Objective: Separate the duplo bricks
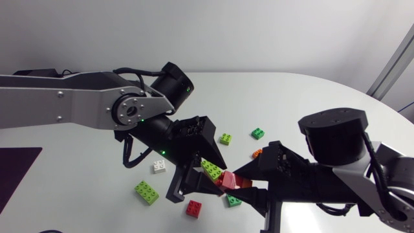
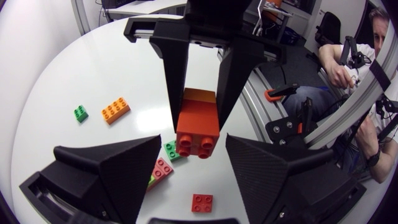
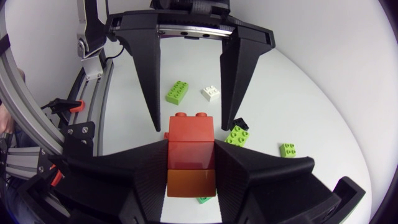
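A stack of three bricks, two red point(image 3: 191, 134) on one orange point(image 3: 191, 180), hangs above the table. My right gripper point(image 3: 191, 152) is shut on its sides. In the head view the stack point(image 1: 229, 179) is at the front middle, between both grippers. My left gripper point(image 2: 194, 139) faces it from the other side, open. Its fingers point(image 3: 151, 81) flank the red end with a small gap on each side. In the left wrist view the stack point(image 2: 198, 127) shows its studded top between the right gripper's fingers point(image 2: 176, 68). My left gripper point(image 1: 213, 176) and right gripper point(image 1: 239, 184) meet tip to tip.
Loose bricks lie on the white table point(image 1: 304, 97): a lime one point(image 1: 147, 191), a white one point(image 1: 159, 167), a red one point(image 1: 193, 208), small green ones point(image 1: 226, 138) point(image 1: 257, 133), an orange one point(image 1: 257, 154). A dark mat point(image 1: 16, 178) covers the front left corner.
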Controlling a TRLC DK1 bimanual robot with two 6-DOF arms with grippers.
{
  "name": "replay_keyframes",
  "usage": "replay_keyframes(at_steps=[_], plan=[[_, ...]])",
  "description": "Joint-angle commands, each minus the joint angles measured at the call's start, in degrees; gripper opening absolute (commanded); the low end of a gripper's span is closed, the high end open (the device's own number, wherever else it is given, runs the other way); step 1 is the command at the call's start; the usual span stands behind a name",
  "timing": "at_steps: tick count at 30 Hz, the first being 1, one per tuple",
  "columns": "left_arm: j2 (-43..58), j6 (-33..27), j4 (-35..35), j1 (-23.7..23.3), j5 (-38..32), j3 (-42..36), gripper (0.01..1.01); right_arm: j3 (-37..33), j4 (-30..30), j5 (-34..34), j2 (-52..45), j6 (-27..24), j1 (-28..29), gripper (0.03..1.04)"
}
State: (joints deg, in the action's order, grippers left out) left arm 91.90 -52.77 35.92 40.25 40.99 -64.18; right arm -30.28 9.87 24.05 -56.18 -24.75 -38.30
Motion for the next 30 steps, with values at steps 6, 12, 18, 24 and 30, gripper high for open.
replay_keyframes(at_steps=[6,12,18,24,30], plan=[[1.1,1.3,-0.3,0.5,1.7,0.6,0.495,-0.9,-0.7,0.6,-0.5,1.5,-1.0,0.27],[1.1,1.3,-0.3,1.0,2.0,0.6,0.403,-0.8,-0.7,0.6,-0.1,1.7,-1.2,0.27],[1.1,1.4,-0.3,1.4,2.0,0.6,0.359,-0.7,-0.7,0.6,0.4,1.8,-1.4,0.27],[1.1,1.4,-0.3,1.9,2.1,0.8,0.302,-0.4,-0.5,0.6,1.1,1.8,-1.4,0.27],[0.8,1.4,-0.2,2.1,2.1,0.7,0.300,-0.4,0.1,0.7,1.5,1.8,-1.4,0.31]])
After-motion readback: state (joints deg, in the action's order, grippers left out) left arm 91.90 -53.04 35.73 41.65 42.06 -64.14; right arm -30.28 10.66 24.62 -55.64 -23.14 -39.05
